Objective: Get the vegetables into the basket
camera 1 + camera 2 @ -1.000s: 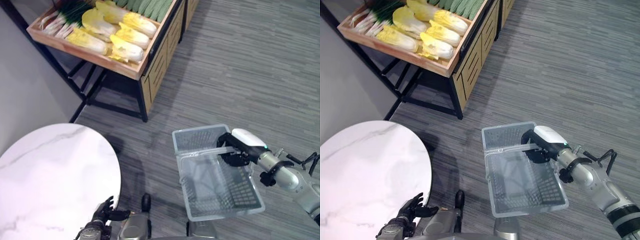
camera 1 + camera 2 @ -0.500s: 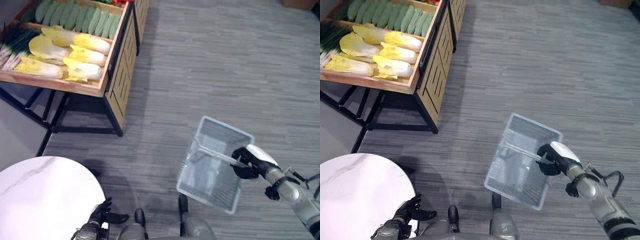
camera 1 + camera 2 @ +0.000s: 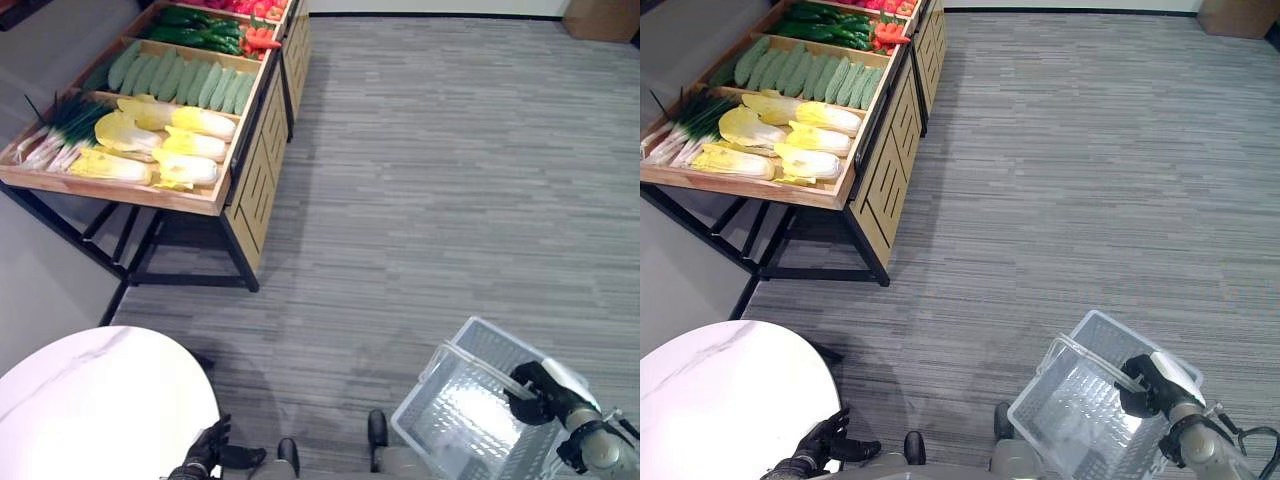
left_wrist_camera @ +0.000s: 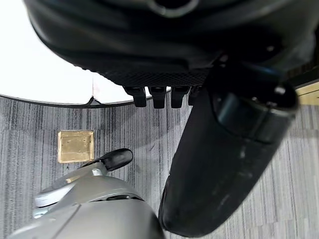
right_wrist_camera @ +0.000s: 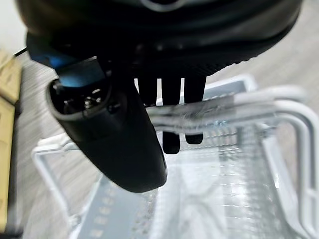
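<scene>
our right hand point(image 3: 1152, 383) is clenched round the handle point(image 5: 234, 107) of the clear plastic basket point(image 3: 1080, 420); in our right wrist view the fingers point(image 5: 171, 134) curl over the pale bar with the thumb beside them. the basket hangs tilted from that hand above the grey carpet floor point(image 3: 440, 190), low at our right, and nothing lies in the part of it we can see. our left hand point(image 3: 208, 452) sits low at our left, just off the near edge of the round white marble table point(image 3: 100, 410), grasping nothing, its fingers spread open. the vegetables are well apart from the basket, on the wooden display stand point(image 3: 225, 200) at far left: pale yellow cabbages point(image 3: 165, 140) and spring onions point(image 3: 62, 130) in the near tray, light green cucumbers point(image 3: 175, 80) behind them, then dark green and red peppers point(image 3: 250, 38) at the far end.
</scene>
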You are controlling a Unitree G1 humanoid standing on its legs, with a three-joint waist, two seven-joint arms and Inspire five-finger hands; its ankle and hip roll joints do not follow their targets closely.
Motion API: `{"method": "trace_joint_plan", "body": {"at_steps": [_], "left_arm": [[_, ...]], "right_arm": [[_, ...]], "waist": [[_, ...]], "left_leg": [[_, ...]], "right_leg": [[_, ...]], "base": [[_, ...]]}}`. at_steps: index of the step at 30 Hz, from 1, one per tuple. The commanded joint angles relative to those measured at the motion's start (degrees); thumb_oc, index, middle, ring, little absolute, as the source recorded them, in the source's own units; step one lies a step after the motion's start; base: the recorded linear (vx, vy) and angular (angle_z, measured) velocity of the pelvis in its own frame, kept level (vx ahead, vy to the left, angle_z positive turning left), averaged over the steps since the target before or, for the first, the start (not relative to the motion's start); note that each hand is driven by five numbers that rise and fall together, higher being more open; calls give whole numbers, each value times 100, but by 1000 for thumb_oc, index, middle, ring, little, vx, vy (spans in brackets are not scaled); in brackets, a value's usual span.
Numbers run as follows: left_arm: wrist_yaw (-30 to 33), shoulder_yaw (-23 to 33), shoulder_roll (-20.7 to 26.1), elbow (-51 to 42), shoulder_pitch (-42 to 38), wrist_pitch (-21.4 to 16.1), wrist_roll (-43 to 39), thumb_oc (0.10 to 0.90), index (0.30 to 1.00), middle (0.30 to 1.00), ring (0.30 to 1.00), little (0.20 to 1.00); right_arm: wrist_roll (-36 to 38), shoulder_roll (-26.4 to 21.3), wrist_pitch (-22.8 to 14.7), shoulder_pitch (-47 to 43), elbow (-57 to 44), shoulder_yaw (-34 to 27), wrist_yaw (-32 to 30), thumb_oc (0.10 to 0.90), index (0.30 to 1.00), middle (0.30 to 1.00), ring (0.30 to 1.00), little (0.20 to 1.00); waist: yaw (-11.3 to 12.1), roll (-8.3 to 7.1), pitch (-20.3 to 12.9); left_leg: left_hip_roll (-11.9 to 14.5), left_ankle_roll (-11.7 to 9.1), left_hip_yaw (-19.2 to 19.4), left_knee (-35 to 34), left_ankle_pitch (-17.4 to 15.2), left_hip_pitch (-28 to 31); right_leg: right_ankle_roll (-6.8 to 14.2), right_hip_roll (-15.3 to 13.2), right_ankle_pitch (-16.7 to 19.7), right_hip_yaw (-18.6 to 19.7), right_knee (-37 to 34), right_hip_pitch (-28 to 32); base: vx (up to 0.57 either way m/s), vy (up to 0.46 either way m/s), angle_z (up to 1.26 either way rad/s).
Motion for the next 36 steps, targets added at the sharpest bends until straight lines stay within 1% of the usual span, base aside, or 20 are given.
{"method": "trace_joint_plan", "body": {"at_steps": [1, 3, 7, 12, 15, 16, 17, 19, 20, 22, 23, 25, 27, 28, 29, 30, 31, 34, 35, 36], "left_arm": [[148, -119, 131, 260, -191, -162, 132, 900, 1000, 1000, 1000, 1000], [209, -179, 86, 273, -248, -133, 166, 900, 1000, 1000, 1000, 1000], [282, -300, 55, 204, -316, -131, 125, 900, 1000, 1000, 1000, 1000], [353, -399, 35, 163, -408, -117, 5, 900, 1000, 1000, 1000, 1000], [361, -455, 84, 134, -442, -88, 43, 900, 1000, 1000, 1000, 1000], [385, -471, 135, 75, -459, -83, 47, 900, 1000, 1000, 1000, 1000], [385, -470, 137, 73, -460, -81, 47, 900, 1000, 1000, 1000, 1000], [429, -446, 251, -1, -556, -69, -47, 900, 1000, 1000, 1000, 1000], [429, -444, 251, 0, -559, -69, -47, 900, 1000, 1000, 1000, 1000], [447, -414, 299, 20, -588, -53, -65, 900, 1000, 1000, 1000, 1000], [451, -354, 321, 41, -591, -58, -111, 900, 1000, 1000, 1000, 1000], [472, -247, 330, 144, -626, -81, -133, 900, 1000, 1000, 1000, 1000], [474, -247, 318, 195, -663, -76, -70, 900, 1000, 1000, 1000, 1000], [481, -256, 317, 244, -694, -74, -5, 900, 1000, 1000, 1000, 1000], [477, -261, 286, 258, -690, -75, -8, 900, 1000, 1000, 1000, 1000], [457, -256, 289, 271, -684, -71, -18, 900, 1000, 1000, 1000, 1000], [488, -251, 228, 330, -675, -72, -33, 900, 1000, 1000, 1000, 1000], [517, -266, 150, 336, -652, -67, -137, 900, 1000, 1000, 1000, 1000], [517, -265, 148, 335, -651, -67, -138, 900, 1000, 1000, 1000, 1000], [513, -254, 107, 342, -657, -70, -180, 900, 1000, 1000, 1000, 1000]], "right_arm": [[685, -35, -252, -406, -210, -243, -325, 400, 300, 300, 300, 300], [940, 276, -217, -412, 199, -248, -375, 400, 300, 300, 300, 300], [1299, 622, -132, -597, 926, -196, -436, 400, 300, 300, 300, 300], [1759, 884, -69, -820, 1581, -259, -476, 400, 300, 300, 300, 300], [1787, 903, -22, -855, 1693, -311, -507, 400, 300, 300, 300, 300], [1850, 929, -14, -901, 1648, -326, -543, 400, 300, 300, 300, 300], [1850, 930, -13, -902, 1647, -327, -544, 400, 300, 300, 300, 300], [1875, 967, -7, -1025, 1510, -228, -590, 400, 300, 300, 300, 300], [1875, 967, -7, -1028, 1511, -227, -590, 400, 300, 300, 300, 300], [1807, 987, 34, -1063, 1445, -194, -624, 400, 300, 300, 300, 300], [1770, 988, 41, -1068, 1388, -177, -640, 400, 300, 300, 300, 300], [1797, 990, 24, -1042, 1351, -220, -674, 400, 300, 300, 300, 300], [1805, 990, 27, -1023, 1412, -250, -683, 400, 300, 300, 300, 300], [1808, 1014, 27, -923, 1423, -292, -660, 400, 300, 300, 300, 300], [1814, 1019, 38, -862, 1415, -314, -651, 400, 300, 300, 300, 300], [1845, 1040, 39, -785, 1479, -348, -614, 400, 300, 300, 300, 300], [1905, 1032, 27, -748, 1493, -341, -591, 400, 300, 300, 300, 300], [2000, 914, 12, -816, 1664, -294, -541, 400, 300, 300, 300, 300], [2002, 910, 10, -818, 1668, -292, -540, 400, 300, 300, 300, 300], [2039, 837, -22, -828, 1622, -291, -519, 400, 300, 300, 300, 300]], "waist": [[76, -157, -67], [62, -144, -62], [66, -149, -29], [112, -202, 123], [118, -210, 210], [110, -204, 289], [120, -208, 285], [94, -164, 526], [96, -166, 528], [64, -178, 573], [39, -182, 586], [-25, -205, 588], [-83, -198, 583], [-174, -201, 546], [-219, -185, 531], [-238, -167, 467], [-260, -133, 396], [-293, 53, 330], [-303, 61, 326], [-303, 155, 326]], "left_leg": [[224, -345, -372, 5, 263, -391], [194, -321, -389, 5, 236, -385], [99, -243, -377, 47, 144, -381], [-94, -84, -372, 574, -182, -620], [-158, 40, -357, 632, -299, -646], [-157, 91, -339, 646, -331, -641], [-158, 92, -329, 650, -334, -648], [-98, 152, -197, 751, -434, -585], [-101, 152, -193, 752, -434, -585], [-148, 168, -76, 713, -541, -359], [-161, 142, -8, 643, -575, -222], [-121, 17, -27, 582, -668, -65], [-50, -77, -91, 573, -772, 74], [30, -190, -171, 565, -885, 328], [68, -222, -206, 539, -928, 438], [118, -291, -277, 505, -897, 563], [189, -346, -352, 517, -869, 617], [481, -526, -542, 716, -438, 554], [491, -532, -551, 715, -438, 549], [611, -657, -672, 922, 32, 449]], "right_leg": [[502, -343, -309, -169, 31, 422], [507, -359, -307, -167, 31, 423], [551, -448, -278, -133, 31, 426], [631, -654, -241, 8, 244, 288], [707, -707, -282, 107, 790, 8], [759, -688, -242, 131, 1170, -188], [760, -689, -253, 145, 1196, -212], [865, -670, -40, -42, 2171, -777], [865, -672, -46, -36, 2185, -785], [843, -844, 167, -283, 2151, -963], [819, -903, 200, -423, 1867, -1005], [811, -1001, 379, -470, 1065, -1113], [861, -1092, 562, -515, 627, -1293], [934, -1144, 705, -543, 354, -1392], [952, -1147, 767, -541, 398, -1385], [925, -1103, 664, -549, 453, -1317], [868, -1057, 697, -632, 571, -1285], [660, -822, 403, -766, 908, -1268], [655, -817, 393, -778, 918, -1271], [518, -703, 230, -859, 1034, -1252]], "base": [[40, 8, 4], [39, 30, 2], [30, 60, 0], [15, 126, -1], [10, 153, -2], [-15, 102, -10], [-48, 95, -17], [-19, 122, -29], [76, 117, -35], [159, 52, -56], [283, -42, -48], [316, -127, -18], [361, -208, -12], [442, -250, 3], [458, -286, 13], [364, -264, 44], [362, -324, 73], [227, -263, 42], [188, -259, -1], [207, -274, 0]]}}
